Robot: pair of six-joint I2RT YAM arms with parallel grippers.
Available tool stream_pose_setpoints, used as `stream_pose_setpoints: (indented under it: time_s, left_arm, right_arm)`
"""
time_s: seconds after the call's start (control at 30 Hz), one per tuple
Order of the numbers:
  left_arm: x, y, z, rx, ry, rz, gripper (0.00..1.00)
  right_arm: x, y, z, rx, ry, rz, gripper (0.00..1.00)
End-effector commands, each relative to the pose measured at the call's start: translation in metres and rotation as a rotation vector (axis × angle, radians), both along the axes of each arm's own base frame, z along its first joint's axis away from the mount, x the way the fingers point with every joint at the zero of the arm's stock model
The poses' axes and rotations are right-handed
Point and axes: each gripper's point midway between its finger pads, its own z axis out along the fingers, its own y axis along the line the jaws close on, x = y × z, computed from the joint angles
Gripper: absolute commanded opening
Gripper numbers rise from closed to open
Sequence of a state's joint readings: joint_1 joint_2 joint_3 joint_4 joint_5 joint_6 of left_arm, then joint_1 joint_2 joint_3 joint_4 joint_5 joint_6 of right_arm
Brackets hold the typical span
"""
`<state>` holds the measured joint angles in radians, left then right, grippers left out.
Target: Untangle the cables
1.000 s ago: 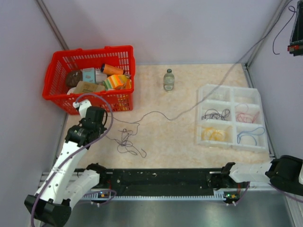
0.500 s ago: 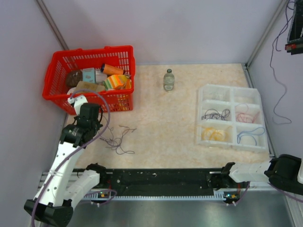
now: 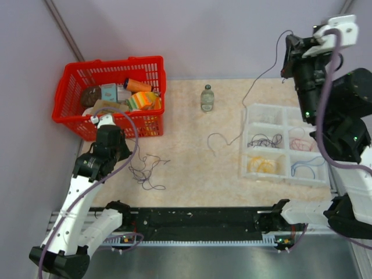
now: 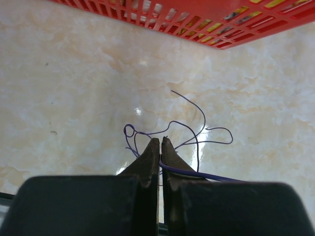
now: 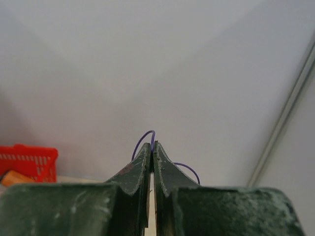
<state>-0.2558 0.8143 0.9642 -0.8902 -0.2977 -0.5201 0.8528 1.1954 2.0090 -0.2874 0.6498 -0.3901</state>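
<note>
**Both jaws clamped on purple wire, one strand strung high on the right**

Left jaws are fully closed low over the table [image 3: 192, 174], with a thin purple wire nipped at the tips. The rest of the small purple tangle [image 3: 146, 170] lies just past them, in front of the red basket [image 3: 70, 110]. Right jaws are pressed together too, way up near the back right corner, with a little loop of the purple strand [image 3: 256, 81] poking out of the tips.

What matters for the next move is that the strand runs on a diagonal, from the right jaws down and to the left. Its curly tail [image 3: 218, 139] sits by the table between the bottle [image 3: 207, 97] and the white tray [image 3: 283, 108]. There's a gap of bare table between the tail and the tangle, so I'd say it's pulled free.

The tray compartment with dark wires [image 3: 264, 140] is just right of the tail, almost under the right arm [image 3: 337, 110], so that arm is clearly the nearer one.

The table looks smooth and glossy, so wire should slide rather than snag. There's room too, and the bottle stands back, off the line.
</note>
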Motion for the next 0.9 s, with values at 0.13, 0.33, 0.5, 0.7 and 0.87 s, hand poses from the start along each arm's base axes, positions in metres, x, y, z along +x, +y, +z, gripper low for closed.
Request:
stream_pose_setpoints:
  time_s: [0.13, 0.33, 0.5, 0.7, 0.87]
  left_arm:
    - [0.018, -0.019, 0.029, -0.055, -0.084, -0.086, 0.00]
    - [0.019, -0.019, 0.028, -0.048, -0.083, -0.090, 0.00]
    - [0.020, -0.021, 0.031, -0.060, -0.087, -0.094, 0.00]
    - [0.020, -0.033, 0.053, -0.101, -0.127, -0.157, 0.00]
    - [0.022, -0.037, 0.077, -0.112, -0.169, -0.184, 0.00]
  right_arm:
    - [0.021, -0.026, -0.042, 0.030, 0.099, -0.119, 0.00]
    - [0.022, -0.039, -0.028, 0.026, 0.078, -0.160, 0.00]
    - [0.034, -0.052, -0.056, 0.009, 0.131, -0.210, 0.00]
    - [0.046, -0.070, -0.118, 0.030, 0.240, -0.268, 0.00]
    - [0.051, -0.074, -0.171, 0.083, 0.352, -0.261, 0.00]
